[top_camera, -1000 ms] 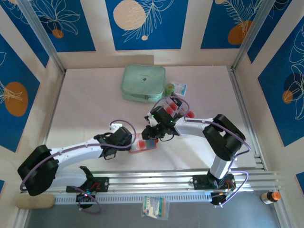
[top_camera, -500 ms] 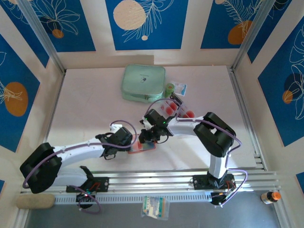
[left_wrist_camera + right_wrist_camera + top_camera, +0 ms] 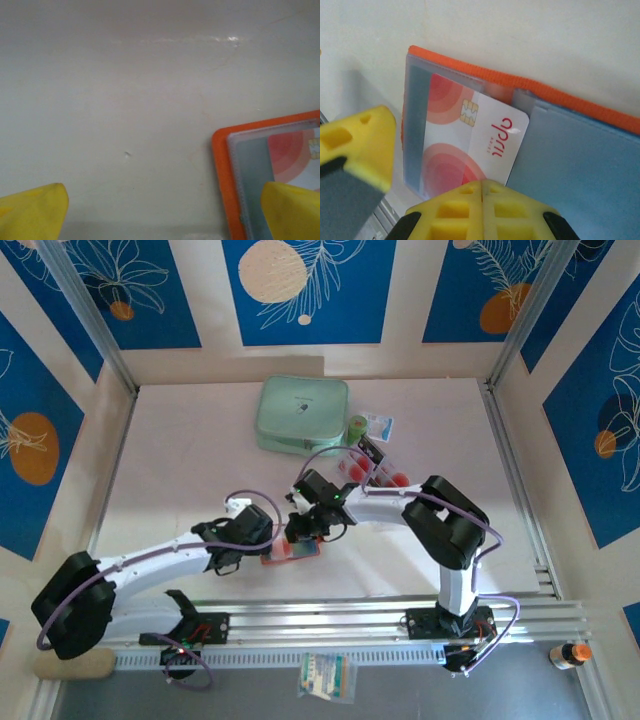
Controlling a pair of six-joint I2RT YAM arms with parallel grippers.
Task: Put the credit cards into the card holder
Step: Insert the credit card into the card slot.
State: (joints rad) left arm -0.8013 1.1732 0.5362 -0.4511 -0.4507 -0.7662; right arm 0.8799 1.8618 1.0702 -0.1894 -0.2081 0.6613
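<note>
Pale tabletop (image 3: pixel 200 460), near edge: my right fingers (image 3: pixel 465 205) pressed shut just above a credit card (image 3: pixel 485 135) in the card holder (image 3: pixel 570 160), left fingers (image 3: pixel 35 210) wide open.

1. You are getting open table (image 3: pixel 180 470) left of and beyond the left gripper (image 3: pixel 266 548).
2. The right gripper (image 3: pixel 297 537) and left gripper are crowding the card holder (image 3: pixel 303 551) from both sides, leaving little room between them.
3. The mint-green zip case (image 3: pixel 302 415) and clear tray (image 3: pixel 372 468) are blocking the far middle.
4. The right arm (image 3: pixel 385 508) is stretching across just in front of the tray.
</note>
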